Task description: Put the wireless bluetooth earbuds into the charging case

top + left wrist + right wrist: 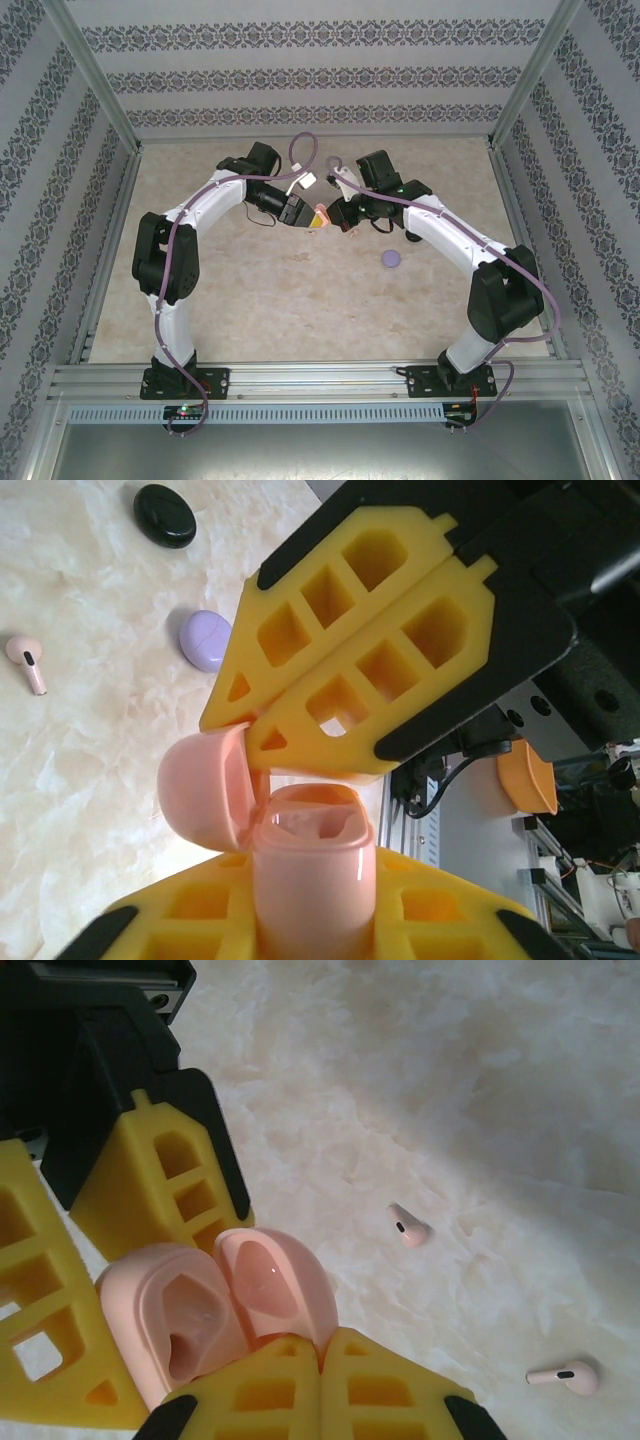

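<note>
**Pink case held open, earbuds not yet loaded**

Step in hand, as I judged it: opening and steadying the pink charging case (pixel 310 875) ahead of loading.

- Left jaws were clamped tight on the case body, apparently holding it raised off the counter (pixel 300 320).
- The lid (pixel 205 790) stood hinged back toward 9 o'clock in the left wrist view.
- Right jaws were fully closed on nothing, with their tips against the lid's edge.
- The case cavities looked empty.
- In the right wrist view two pink earbuds lay loose on the counter, one (pixel 408 1227) at 3 o'clock and the other (pixel 565 1375) at 4 o'clock. Both were well apart from the case.
- A purple case (pixel 390 259) sat at 4 o'clock of the held one.

The next move probably calls for the right jaws to leave the lid, open, and pinch the nearer earbud. It is tiny and rounded, so placement must be exact.

Pose: the left arm (pixel 190 225) and right arm (pixel 460 240) bowed inward, wrists meeting nose to nose.
</note>
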`<state>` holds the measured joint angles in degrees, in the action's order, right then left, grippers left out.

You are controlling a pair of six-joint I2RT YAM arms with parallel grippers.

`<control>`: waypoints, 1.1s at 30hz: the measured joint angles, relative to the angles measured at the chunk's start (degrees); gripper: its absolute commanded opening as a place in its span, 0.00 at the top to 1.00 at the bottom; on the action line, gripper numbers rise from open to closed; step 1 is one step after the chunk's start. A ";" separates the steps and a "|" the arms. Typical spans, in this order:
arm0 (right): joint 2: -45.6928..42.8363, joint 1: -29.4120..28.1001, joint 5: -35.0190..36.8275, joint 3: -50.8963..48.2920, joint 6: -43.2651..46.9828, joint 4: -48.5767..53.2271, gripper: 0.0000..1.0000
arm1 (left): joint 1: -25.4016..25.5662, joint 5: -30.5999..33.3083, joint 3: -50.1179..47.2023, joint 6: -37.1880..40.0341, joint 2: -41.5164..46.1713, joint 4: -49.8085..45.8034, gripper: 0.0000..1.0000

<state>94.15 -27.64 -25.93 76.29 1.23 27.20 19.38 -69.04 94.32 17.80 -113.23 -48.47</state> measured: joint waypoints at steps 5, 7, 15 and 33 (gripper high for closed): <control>-0.13 0.07 0.98 0.00 -1.51 0.07 0.66 | -0.09 -0.55 -1.03 -0.66 0.09 1.46 0.98; -0.37 0.66 1.38 0.00 -2.54 0.20 0.58 | -0.52 -0.94 -2.64 -2.01 0.52 3.67 0.99; -9.84 4.70 0.39 -2.40 -9.51 -2.19 0.38 | -4.68 0.79 -12.74 -10.47 7.69 17.51 1.00; 2.54 -0.74 13.49 -1.53 -32.96 1.60 0.37 | -6.75 25.75 -32.04 -25.59 30.01 51.89 1.00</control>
<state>96.68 -28.38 -12.45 74.76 -31.73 28.80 12.62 -43.29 62.28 -7.79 -83.22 3.42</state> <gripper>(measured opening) 0.634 0.198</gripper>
